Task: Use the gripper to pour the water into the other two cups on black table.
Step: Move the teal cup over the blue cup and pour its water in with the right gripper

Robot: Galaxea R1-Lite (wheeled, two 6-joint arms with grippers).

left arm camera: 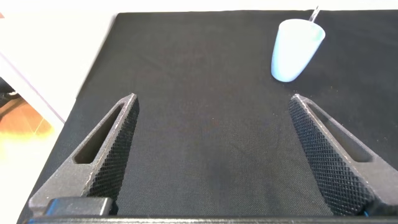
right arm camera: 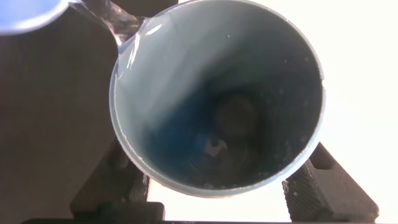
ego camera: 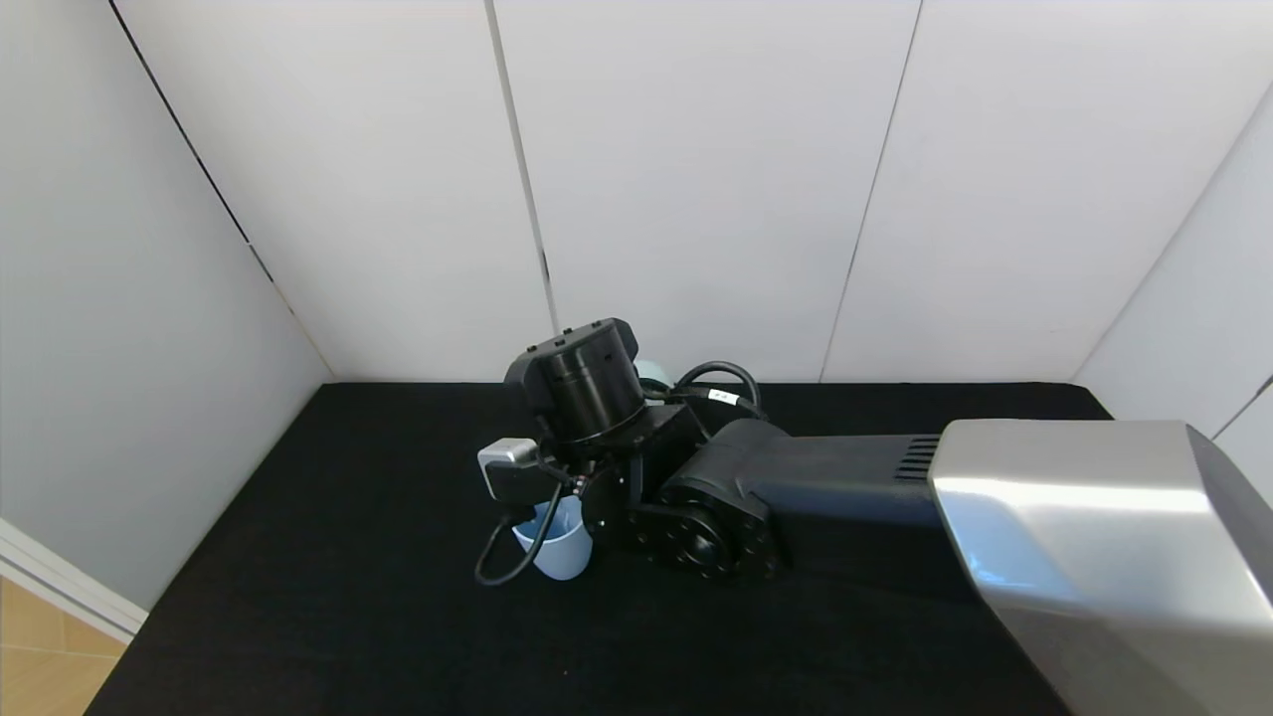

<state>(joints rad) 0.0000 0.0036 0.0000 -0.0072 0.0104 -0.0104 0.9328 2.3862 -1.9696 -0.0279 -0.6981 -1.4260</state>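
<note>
Only right wrist view shows water (right arm camera: 118, 28) leaving gripped cup (right arm camera: 217, 93).

Table (ego camera: 328, 557): matte black fabric, uniform, no pattern. Pale blue cup (ego camera: 557, 545), at 7 o'clock from the right arm's black wrist housing (ego camera: 587, 383): light blue outside. Tilted cup (right arm camera: 217, 93) in the right gripper (right arm camera: 224, 202): teal-blue interior darkening to deep blue at the base, pale rim. Water (right arm camera: 115, 25): clear, colourless, glinting white. Left gripper (left arm camera: 214, 162): black fingers (left arm camera: 115, 146) with a fine diamond-knurled texture. Right forearm cover (ego camera: 1084, 537): silver-grey. Camera box (ego camera: 505, 455): light grey. Walls (ego camera: 696, 179): white panels, dark seams.
</note>
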